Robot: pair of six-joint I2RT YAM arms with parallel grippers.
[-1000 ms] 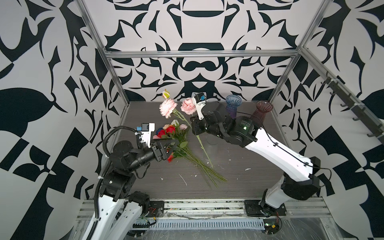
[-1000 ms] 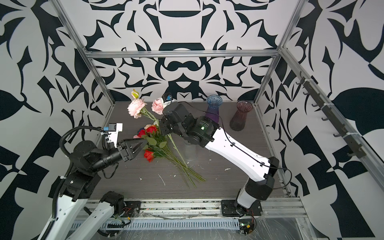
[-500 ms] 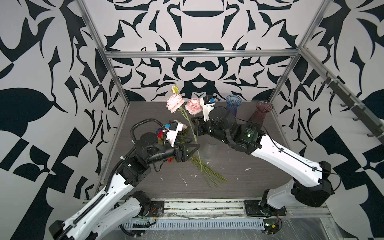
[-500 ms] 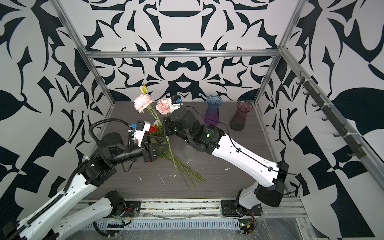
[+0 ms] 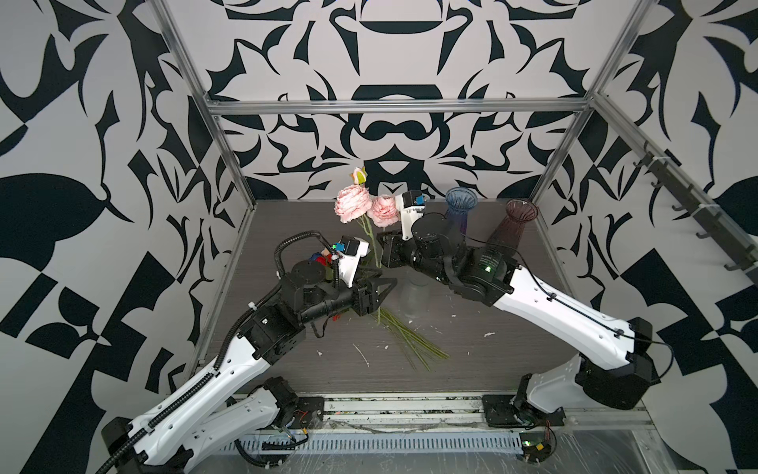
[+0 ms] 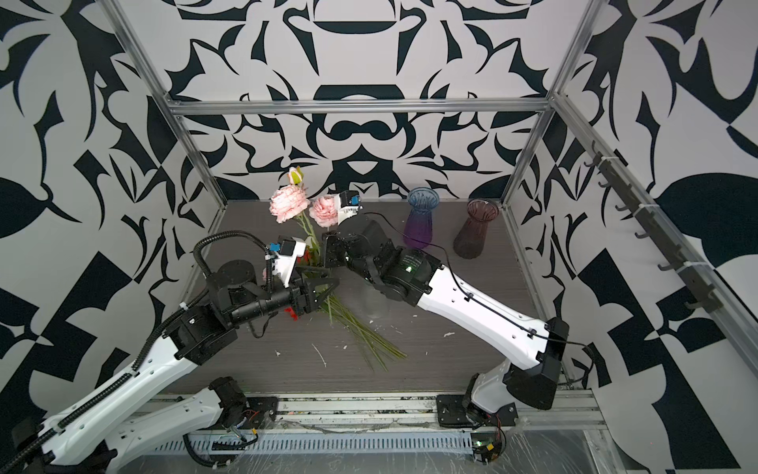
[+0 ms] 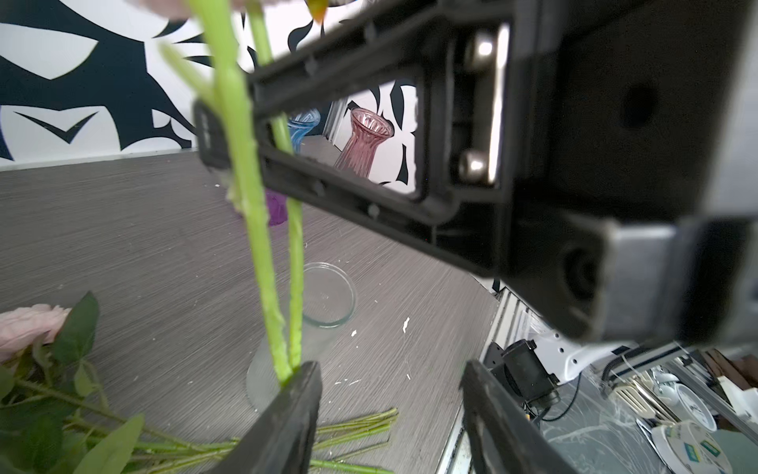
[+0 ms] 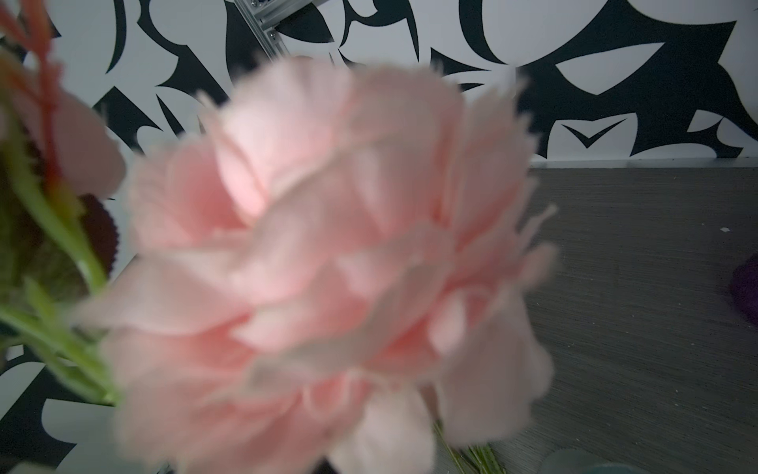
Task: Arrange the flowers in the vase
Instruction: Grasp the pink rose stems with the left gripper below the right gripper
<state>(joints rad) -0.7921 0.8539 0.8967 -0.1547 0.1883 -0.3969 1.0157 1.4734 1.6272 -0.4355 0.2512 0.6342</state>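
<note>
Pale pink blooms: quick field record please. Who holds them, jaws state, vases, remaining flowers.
pale pink blooms: two, held up, stems hanging down
right jaws: shut on their stems
left jaws: open, stems pass by one tip
clear vase: on table, no flowers inside
flower pile: lying on table
blue-purple vase: at back, empty
dark pink vase: at back, empty
</note>
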